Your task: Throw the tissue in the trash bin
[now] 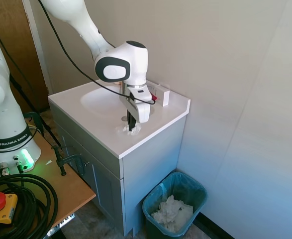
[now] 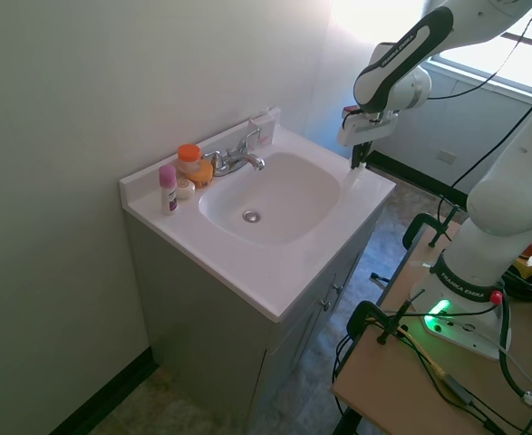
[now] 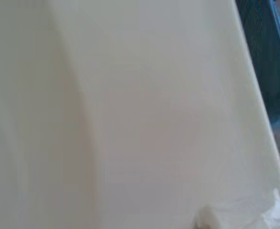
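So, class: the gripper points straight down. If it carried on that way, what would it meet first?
Most likely the tissue at its fingers, with the white vanity countertop right beneath it. The gripper sits so low that depth is hard to judge.

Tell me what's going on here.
A white robot arm is working at a bathroom vanity. Its gripper is shut on a tissue just above the countertop near the front edge, beside the basin. The teal bin stands on the floor beside the vanity and already holds a heap of crumpled paper. The tissue has not yet been carried over to the bin.
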### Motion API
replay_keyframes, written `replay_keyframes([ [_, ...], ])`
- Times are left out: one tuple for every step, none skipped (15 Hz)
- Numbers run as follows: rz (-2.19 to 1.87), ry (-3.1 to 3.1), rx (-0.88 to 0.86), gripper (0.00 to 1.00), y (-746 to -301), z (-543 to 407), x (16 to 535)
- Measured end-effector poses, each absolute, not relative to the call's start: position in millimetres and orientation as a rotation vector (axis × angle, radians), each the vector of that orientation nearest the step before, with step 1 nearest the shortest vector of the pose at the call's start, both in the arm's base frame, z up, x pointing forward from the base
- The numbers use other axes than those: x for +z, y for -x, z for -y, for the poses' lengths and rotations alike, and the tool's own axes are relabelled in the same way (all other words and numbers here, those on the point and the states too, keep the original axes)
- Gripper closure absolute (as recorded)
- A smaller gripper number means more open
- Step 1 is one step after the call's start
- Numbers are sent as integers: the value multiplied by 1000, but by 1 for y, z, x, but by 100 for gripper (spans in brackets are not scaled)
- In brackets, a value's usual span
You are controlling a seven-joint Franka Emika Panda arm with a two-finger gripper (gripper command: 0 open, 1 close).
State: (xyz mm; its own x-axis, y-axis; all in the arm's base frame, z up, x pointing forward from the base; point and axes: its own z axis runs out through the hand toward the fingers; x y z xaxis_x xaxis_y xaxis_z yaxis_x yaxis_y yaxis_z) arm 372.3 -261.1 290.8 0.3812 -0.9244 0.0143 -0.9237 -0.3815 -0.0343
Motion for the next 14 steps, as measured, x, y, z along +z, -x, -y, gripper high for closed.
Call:
replay_keyframes([
  [-1755,2549,-107,100,-372,270,315],
  [-1789,2499,-157,100,-371,282,332],
  [-1841,2436,-207,100,-371,301,348],
  [-1905,2366,-251,100,-371,326,359],
  [-1971,2299,-276,100,-371,353,362],
  [-2033,2246,-286,100,-375,378,359],
  [-2078,2215,-277,100,-383,397,349],
  [-2108,2202,-261,100,-394,410,335],
  [-2133,2200,-234,100,-406,421,318],
  [-2156,2201,-195,100,-417,430,298],
  [-2174,2200,-151,100,-426,440,277],
  [-2189,2204,-104,100,-432,450,259],
  [-2198,2213,-62,0,-437,458,242],
  [-2202,2220,-31,0,-441,465,232],
])
